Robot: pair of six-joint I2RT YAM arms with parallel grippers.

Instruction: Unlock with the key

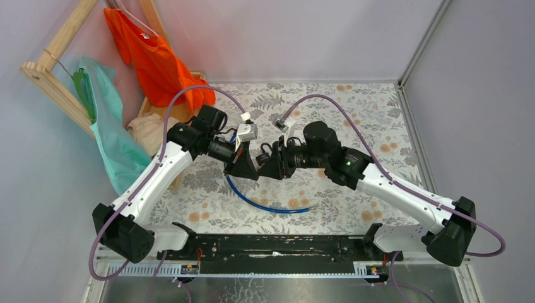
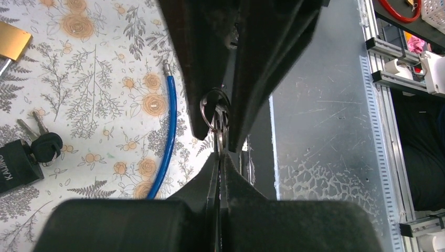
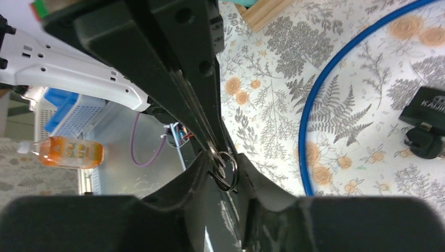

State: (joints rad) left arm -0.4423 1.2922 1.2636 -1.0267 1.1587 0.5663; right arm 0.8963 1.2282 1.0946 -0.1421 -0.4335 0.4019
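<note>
The key (image 2: 46,146), with a black head and short silver blade, lies on the floral cloth next to the black padlock (image 2: 16,169); both also show in the right wrist view, the key (image 3: 423,144) below the padlock (image 3: 426,106). My two grippers meet tip to tip above the cloth, left gripper (image 1: 250,170) and right gripper (image 1: 267,170). The left gripper (image 2: 220,157) is shut on a thin silver key blade hanging from a metal key ring (image 2: 215,111). The right gripper (image 3: 224,169) has its jaws a ring's width apart, with the key ring (image 3: 226,170) between them.
A blue cable (image 1: 265,205) loops on the cloth under the grippers. A brass padlock (image 2: 12,42) lies further off. A wooden rack (image 1: 50,69) with hanging clothes stands at the left.
</note>
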